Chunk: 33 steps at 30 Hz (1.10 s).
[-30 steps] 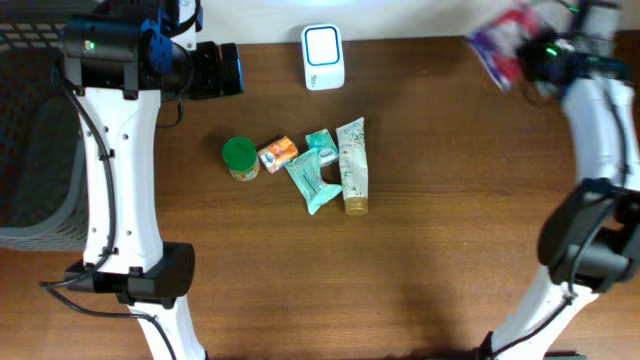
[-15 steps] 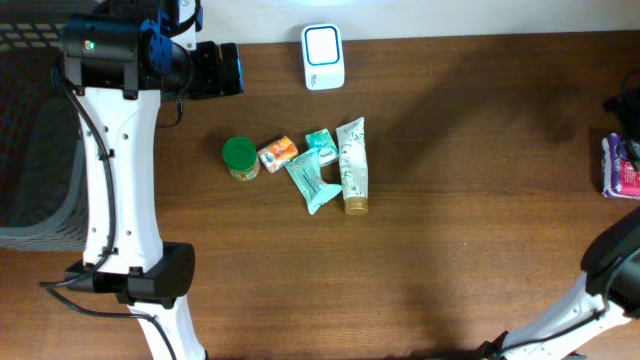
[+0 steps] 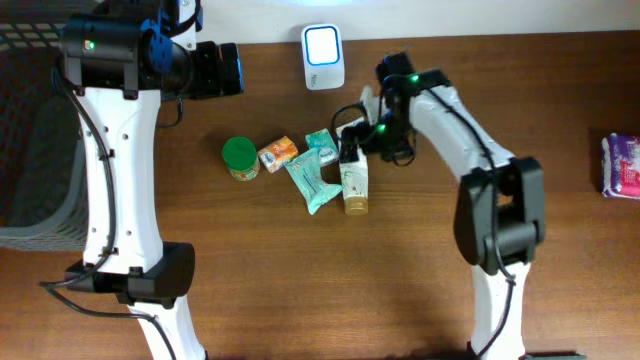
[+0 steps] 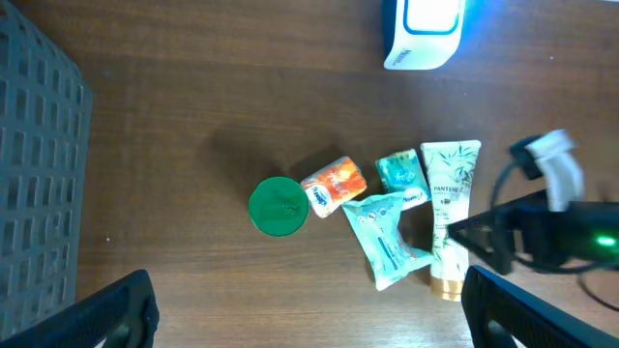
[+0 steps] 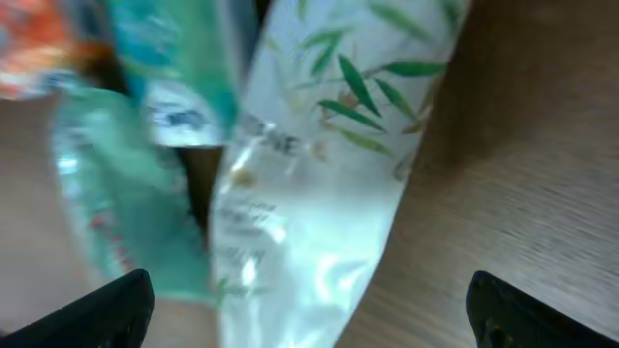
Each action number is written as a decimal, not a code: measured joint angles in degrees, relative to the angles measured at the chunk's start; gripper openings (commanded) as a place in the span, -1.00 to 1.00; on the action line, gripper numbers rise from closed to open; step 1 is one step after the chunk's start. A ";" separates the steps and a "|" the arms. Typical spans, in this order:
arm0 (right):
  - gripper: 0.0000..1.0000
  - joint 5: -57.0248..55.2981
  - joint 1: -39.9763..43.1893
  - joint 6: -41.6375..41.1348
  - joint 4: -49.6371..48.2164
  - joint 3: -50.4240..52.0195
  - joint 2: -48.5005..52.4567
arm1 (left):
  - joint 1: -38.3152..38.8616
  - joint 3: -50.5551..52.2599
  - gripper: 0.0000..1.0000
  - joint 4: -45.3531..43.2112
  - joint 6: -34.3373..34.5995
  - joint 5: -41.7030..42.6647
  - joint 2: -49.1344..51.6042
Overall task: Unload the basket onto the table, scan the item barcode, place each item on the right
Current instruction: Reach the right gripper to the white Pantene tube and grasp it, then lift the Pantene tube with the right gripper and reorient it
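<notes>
A white tube with green leaves [image 3: 354,180] lies in a cluster of items at mid-table. My right gripper [image 3: 350,150] hangs open just over its upper half; in the right wrist view the tube [image 5: 319,193] fills the space between the wide-apart fingers of that gripper [image 5: 309,309]. A teal wipes pack [image 3: 311,184] touches the tube's left side. The white scanner [image 3: 323,56] glows blue at the back. My left gripper [image 3: 226,70] stays open and empty at the back left, high above the table [image 4: 309,309].
A green-lidded jar [image 3: 240,157], an orange packet [image 3: 278,153] and a small teal packet [image 3: 321,146] complete the cluster. A purple packet [image 3: 622,165] lies at the right edge. A grey basket [image 3: 30,150] stands on the left.
The right gripper let go of the purple packet, which now lies at the right edge. The right arm swung left and down over the tube. The left arm has not moved.
</notes>
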State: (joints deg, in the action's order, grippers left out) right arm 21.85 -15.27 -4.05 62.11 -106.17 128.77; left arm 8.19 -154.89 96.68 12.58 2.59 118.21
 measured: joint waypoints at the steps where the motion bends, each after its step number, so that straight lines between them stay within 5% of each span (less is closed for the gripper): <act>1: 0.96 -0.37 -0.48 0.02 0.04 0.02 1.46 | 0.00 0.00 0.98 0.00 0.00 0.00 0.00; 8: 0.75 -1.07 -0.87 0.09 -0.22 0.02 2.82 | 0.00 0.00 0.98 0.00 0.00 0.00 0.00; 11: 0.49 -0.66 -0.96 -1.33 -2.05 0.02 3.48 | 0.00 0.00 0.98 0.00 0.00 0.00 0.00; 16: -0.42 -0.61 -1.75 -2.23 -3.45 -0.02 4.59 | 0.00 0.00 0.98 0.00 0.00 -0.02 0.00; 19: -0.64 -7.08 -2.84 -5.40 -1.25 -1.53 4.72 | 0.00 0.00 0.98 0.00 -0.02 0.00 0.00; 23: -0.72 -20.46 -2.99 -10.69 5.05 -3.23 4.79 | 0.00 0.00 0.98 0.00 0.00 -0.02 0.00; 25: 0.10 -25.42 -2.99 -13.81 6.86 -3.34 4.81 | 0.00 0.00 0.98 0.00 0.00 0.00 0.00; 29: 0.68 -29.66 -2.93 -15.61 6.88 -3.32 5.66 | 0.00 0.00 0.98 0.00 -0.02 0.00 0.00; 30: 0.67 -30.01 -2.93 -15.72 6.88 -3.32 5.66 | 0.00 0.00 0.98 0.00 0.00 0.00 0.00; 32: -0.03 -30.45 -2.91 -15.39 6.86 -3.32 5.66 | 0.00 0.00 0.98 0.00 0.00 -0.02 0.00; 33: -0.02 -30.71 -2.89 -15.26 6.62 -3.32 5.66 | 0.00 0.00 0.98 0.00 0.00 -0.02 0.00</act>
State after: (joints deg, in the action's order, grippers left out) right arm -8.86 -18.15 -19.31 68.73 -109.49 134.43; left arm 8.19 -154.89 96.68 12.58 2.57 118.21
